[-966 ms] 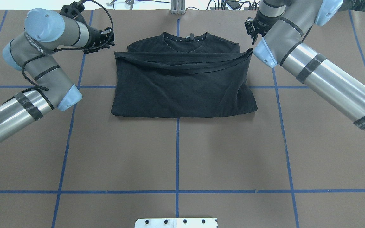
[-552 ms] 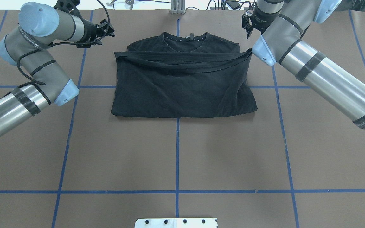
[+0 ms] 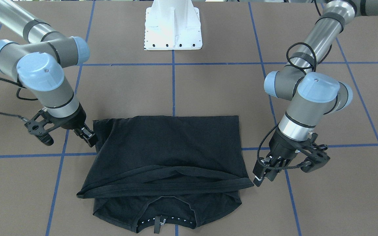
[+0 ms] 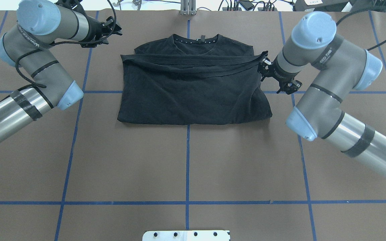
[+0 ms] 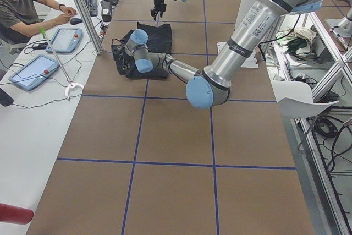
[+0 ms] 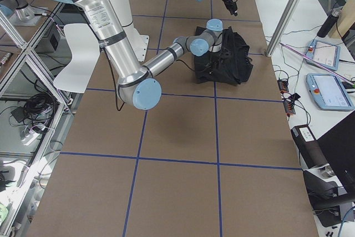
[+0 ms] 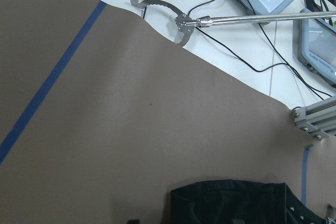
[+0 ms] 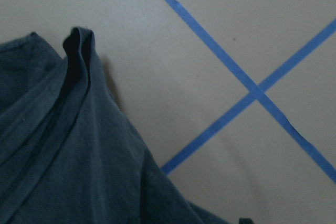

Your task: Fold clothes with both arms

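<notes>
Brown paper with a blue tape grid covers the bench; tablets sit on the white desk along its operators' side. The right jaws hang just beside the right-hand end of the hem band of the T-shirt; they are apart. The left jaws stand apart and empty, off the shirt's far left corner.

The shirt lies in the middle of the bench's far half. Its collar points toward the far edge and its lower half is laid up over the chest.

I judge 1 fold is done and the next grasp not yet taken. Each of the 2 jaws will need to pinch a hem end through all layers.

The right wrist view shows the hem tip curling up off the paper, which the overhead view flattens. The front-facing and left wrist views show the gap in the left jaws.
</notes>
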{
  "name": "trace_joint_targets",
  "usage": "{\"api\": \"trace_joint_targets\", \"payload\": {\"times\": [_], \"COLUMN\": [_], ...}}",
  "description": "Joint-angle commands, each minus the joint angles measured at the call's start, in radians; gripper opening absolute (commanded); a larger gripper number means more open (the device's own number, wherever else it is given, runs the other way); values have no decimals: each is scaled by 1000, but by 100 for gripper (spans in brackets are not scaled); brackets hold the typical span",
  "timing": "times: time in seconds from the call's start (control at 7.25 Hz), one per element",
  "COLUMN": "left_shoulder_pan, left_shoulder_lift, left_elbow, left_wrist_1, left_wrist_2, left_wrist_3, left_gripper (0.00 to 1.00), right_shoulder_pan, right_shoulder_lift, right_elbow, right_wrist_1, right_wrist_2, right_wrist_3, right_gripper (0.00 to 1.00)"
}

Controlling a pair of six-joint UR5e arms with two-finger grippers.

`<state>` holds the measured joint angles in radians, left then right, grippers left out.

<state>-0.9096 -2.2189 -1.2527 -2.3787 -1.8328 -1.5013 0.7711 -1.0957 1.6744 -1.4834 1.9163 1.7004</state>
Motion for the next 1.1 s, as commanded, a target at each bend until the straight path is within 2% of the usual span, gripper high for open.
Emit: {"api": "trace_joint_targets", "payload": {"times": [0.0, 0.41, 0.55, 0.69, 0.97], "left_shoulder_pan": [0, 0, 0, 0, 0], "left_shoulder_lift": [7, 7, 8, 8, 8], "left_elbow": [-8, -8, -8, -8, -8], "left_wrist_1": [3, 3, 3, 3, 3], "left_wrist_2": [1, 3, 3, 3, 3], "left_wrist_3": [1, 1, 1, 1, 1], "left_gripper": [65, 65, 65, 65, 65], "right_shoulder_pan": [-119, -150, -151, -150, -150], "right_shoulder_lift": [-62, -76, -79, -84, -154], "right_elbow": [71, 70, 70, 67, 67], "right_wrist_1": [0, 0, 2, 53, 190], "right_wrist_2": [-155, -204, -203, -197, -188], "right_wrist_3": [45, 47, 48, 53, 51], "right_gripper": [70, 69, 52, 1, 0]}}
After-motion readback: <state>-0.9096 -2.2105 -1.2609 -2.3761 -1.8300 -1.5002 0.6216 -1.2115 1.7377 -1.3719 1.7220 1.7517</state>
